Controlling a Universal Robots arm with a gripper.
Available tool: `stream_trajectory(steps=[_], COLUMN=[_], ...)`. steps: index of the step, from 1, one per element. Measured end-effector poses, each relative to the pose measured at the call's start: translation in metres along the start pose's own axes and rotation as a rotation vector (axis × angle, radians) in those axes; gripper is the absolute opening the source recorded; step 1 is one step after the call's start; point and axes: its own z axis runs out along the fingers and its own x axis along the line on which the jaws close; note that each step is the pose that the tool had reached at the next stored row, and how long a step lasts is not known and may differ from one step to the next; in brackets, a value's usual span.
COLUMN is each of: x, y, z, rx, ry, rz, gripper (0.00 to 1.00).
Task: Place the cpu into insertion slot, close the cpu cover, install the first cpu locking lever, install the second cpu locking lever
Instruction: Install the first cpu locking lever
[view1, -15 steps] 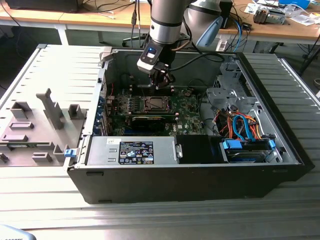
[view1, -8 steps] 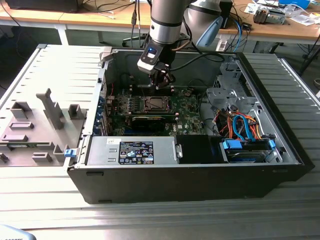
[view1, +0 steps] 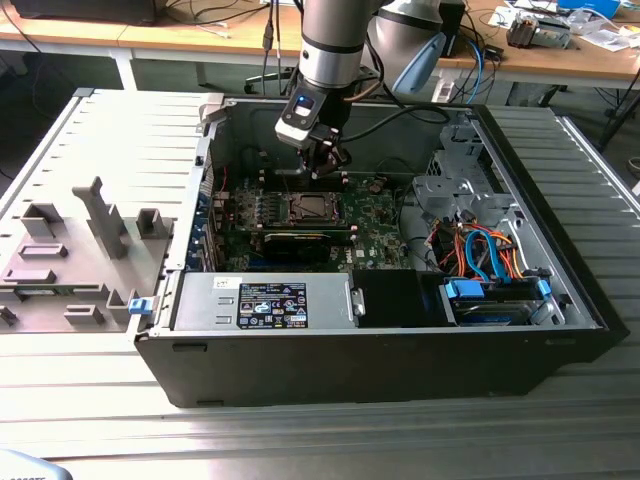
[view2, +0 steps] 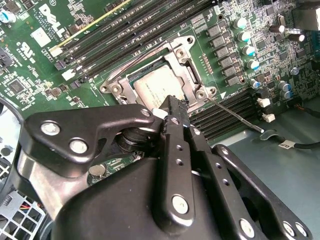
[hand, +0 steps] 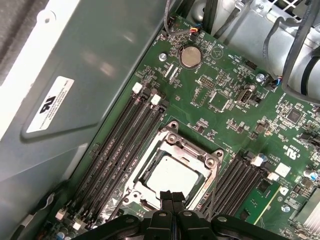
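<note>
Black matte fingers (hand: 167, 201) pressed together over dull grey square cpu (hand: 172, 175), framed by silvery cpu cover (hand: 144, 169).

Silver-grey cpu (hand: 175, 176), green circuit board (hand: 235, 120)

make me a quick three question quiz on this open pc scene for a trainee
1. True or false: the insertion slot is empty.
2. In the first wrist view, the jaws stand: A) wide open, B) shut together, C) clamped round a cable.
3. In the exterior view, on which side of the computer case do the orange and blue cables lie?

Key:
1. False: the cpu lies in it.
2. B
3. The exterior view's right.
</note>
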Motion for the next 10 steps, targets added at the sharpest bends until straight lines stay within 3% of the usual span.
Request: stream_trajectory(steps=[10], x=[0.0000], y=[0.0000], z=[0.0000], rx=[0.0000], ry=[-0.0009], rz=[-0.013], gripper=[0.11])
